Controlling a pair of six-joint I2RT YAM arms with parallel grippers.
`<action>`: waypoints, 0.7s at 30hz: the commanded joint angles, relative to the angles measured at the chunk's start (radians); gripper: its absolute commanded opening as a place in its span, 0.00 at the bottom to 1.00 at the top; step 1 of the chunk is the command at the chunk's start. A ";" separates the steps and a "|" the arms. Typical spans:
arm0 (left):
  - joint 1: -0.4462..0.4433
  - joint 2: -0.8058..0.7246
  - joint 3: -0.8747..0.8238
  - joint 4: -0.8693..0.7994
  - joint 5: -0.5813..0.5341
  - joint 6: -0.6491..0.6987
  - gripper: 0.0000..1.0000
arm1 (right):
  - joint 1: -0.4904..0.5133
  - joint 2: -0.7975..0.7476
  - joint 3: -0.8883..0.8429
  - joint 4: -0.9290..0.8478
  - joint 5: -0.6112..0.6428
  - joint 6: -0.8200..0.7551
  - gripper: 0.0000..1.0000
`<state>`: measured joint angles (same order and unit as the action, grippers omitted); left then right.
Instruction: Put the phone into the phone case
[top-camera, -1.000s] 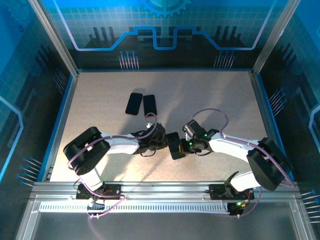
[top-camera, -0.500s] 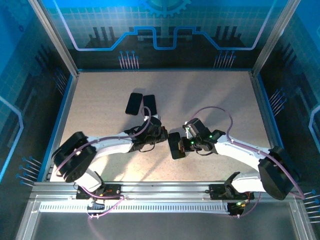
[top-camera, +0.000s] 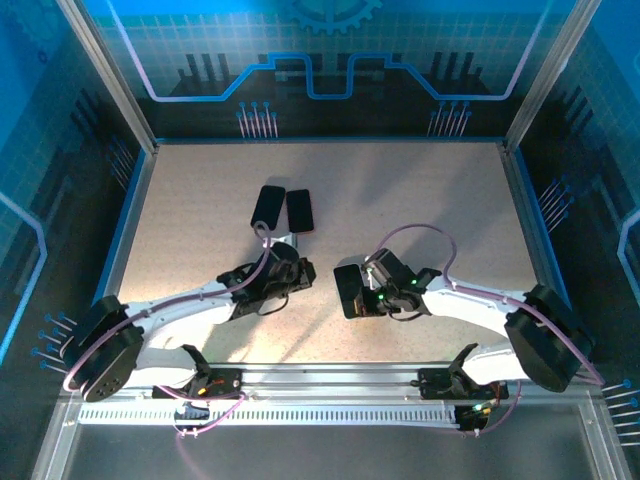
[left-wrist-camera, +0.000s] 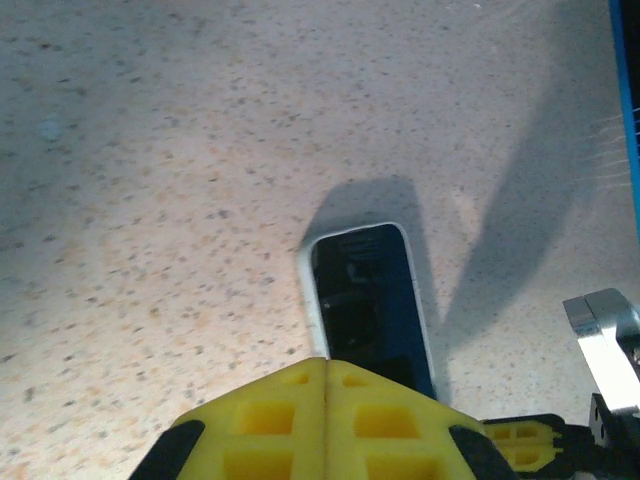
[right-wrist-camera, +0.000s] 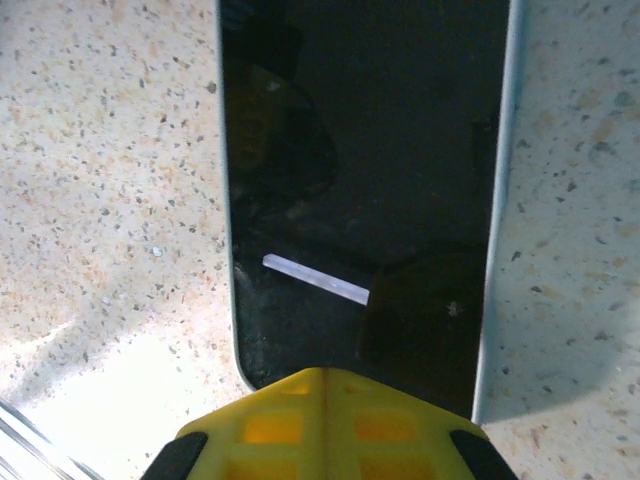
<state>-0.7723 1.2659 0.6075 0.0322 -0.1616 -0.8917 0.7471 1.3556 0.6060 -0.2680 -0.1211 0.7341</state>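
Speckled table (top-camera: 420, 190): you had both grippers pinched shut on nothing. Your right gripper (right-wrist-camera: 325, 378) sat at one short end of the phone (right-wrist-camera: 360, 150), which lay flat inside its clear case (right-wrist-camera: 497, 200) near the table's middle; your left gripper (left-wrist-camera: 328, 368) pointed at it from just beside

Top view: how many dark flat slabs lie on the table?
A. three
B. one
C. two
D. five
A: two lie side by side at the far middle, the left slab and the right slab, and a third slab lies nearer, at the centre.
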 joint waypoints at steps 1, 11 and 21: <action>0.013 -0.048 -0.034 -0.042 -0.030 -0.021 0.00 | 0.011 0.043 -0.012 0.058 -0.018 0.027 0.00; 0.030 -0.114 -0.079 -0.081 -0.045 -0.030 0.00 | -0.065 0.178 0.031 0.125 -0.020 0.003 0.00; 0.048 -0.151 -0.096 -0.103 -0.050 -0.032 0.00 | -0.136 0.331 0.173 0.120 -0.025 -0.051 0.00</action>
<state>-0.7345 1.1404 0.5251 -0.0441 -0.1913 -0.9173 0.6453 1.6211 0.7635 -0.1627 -0.2424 0.7143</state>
